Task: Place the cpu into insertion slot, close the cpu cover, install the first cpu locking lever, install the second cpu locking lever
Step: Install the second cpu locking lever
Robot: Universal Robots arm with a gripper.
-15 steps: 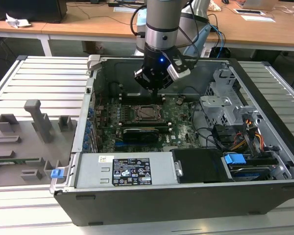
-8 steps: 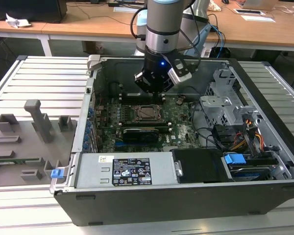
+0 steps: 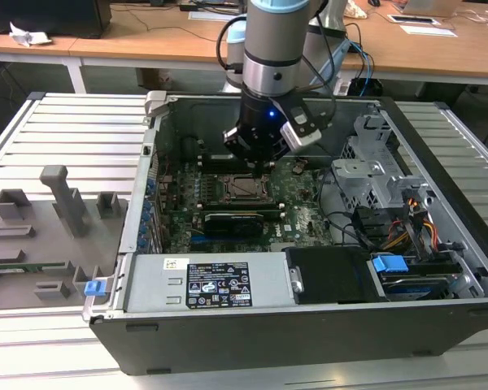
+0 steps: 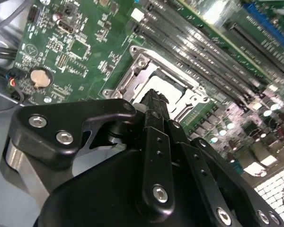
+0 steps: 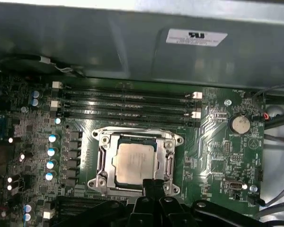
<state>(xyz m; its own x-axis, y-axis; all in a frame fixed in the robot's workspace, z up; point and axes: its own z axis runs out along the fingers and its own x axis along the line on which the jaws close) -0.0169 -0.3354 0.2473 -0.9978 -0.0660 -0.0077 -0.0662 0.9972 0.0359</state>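
Currently cpu [image 5: 135, 161] seated in insertion slot [image 5: 102, 163], mid-motherboard [image 5: 217, 118] inside case [image 3: 252, 341]. cpu cover [image 5: 171, 166] appears down around chip. Gripper [image 5: 154, 185] fingers pressed together, empty, tip at socket edge. Judgement: lever work; keep tip off chip face, push along lever path, avoid memory slots [image 5: 125, 105].

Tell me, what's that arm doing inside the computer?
A robot arm is working over the motherboard of an open computer case. Its gripper hangs at the edge of the socket, fingers together and holding nothing. The cpu already lies in the socket, with the silver cover down around it.
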